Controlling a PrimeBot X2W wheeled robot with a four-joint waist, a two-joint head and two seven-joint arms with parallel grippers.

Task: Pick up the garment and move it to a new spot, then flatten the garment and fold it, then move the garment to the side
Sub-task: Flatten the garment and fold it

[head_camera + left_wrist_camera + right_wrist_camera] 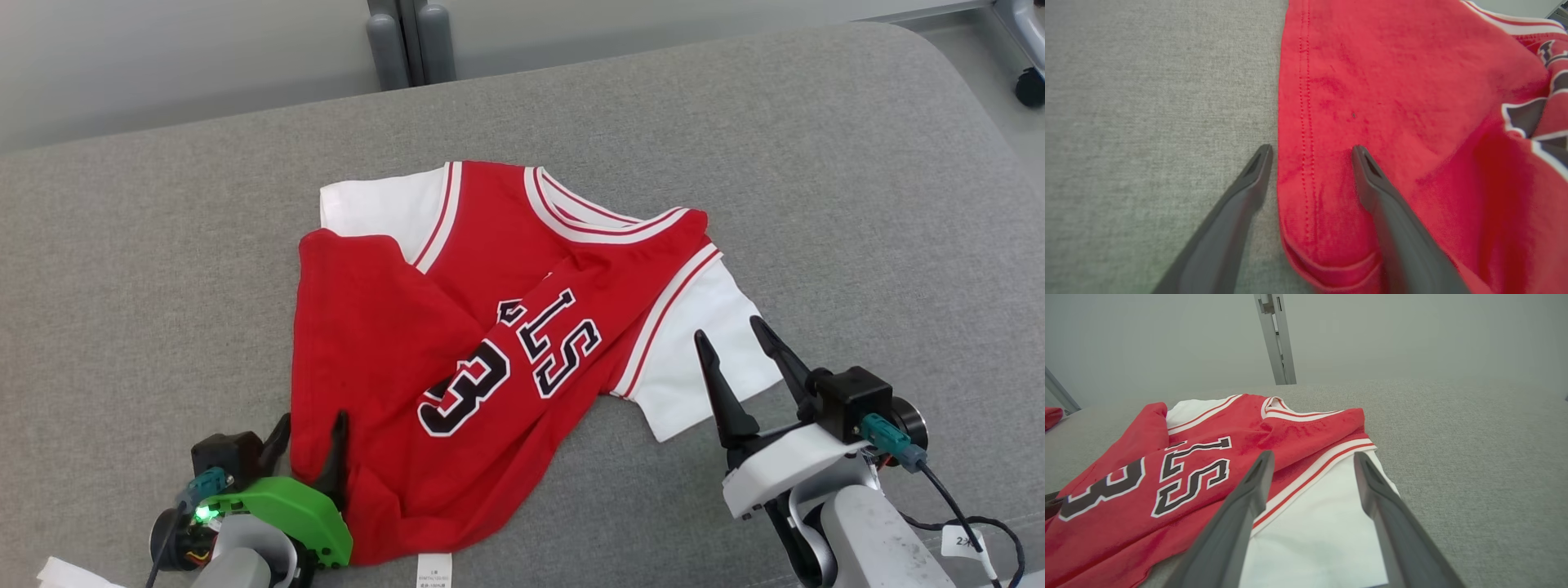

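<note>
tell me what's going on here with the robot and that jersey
A two-armed robot is getting set to pick up a crumpled red jersey with white sleeves lying on a grey fabric-covered surface. The left gripper has its jaws open astride the jersey's near stitched edge, one over the cloth and one over the grey surface. The right gripper is open over a white sleeve. Nothing is gripped yet.

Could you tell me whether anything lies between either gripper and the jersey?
Nothing visible does. The open left gripper straddles the hem of the red jersey; the open right gripper hangs over its white sleeve.
</note>
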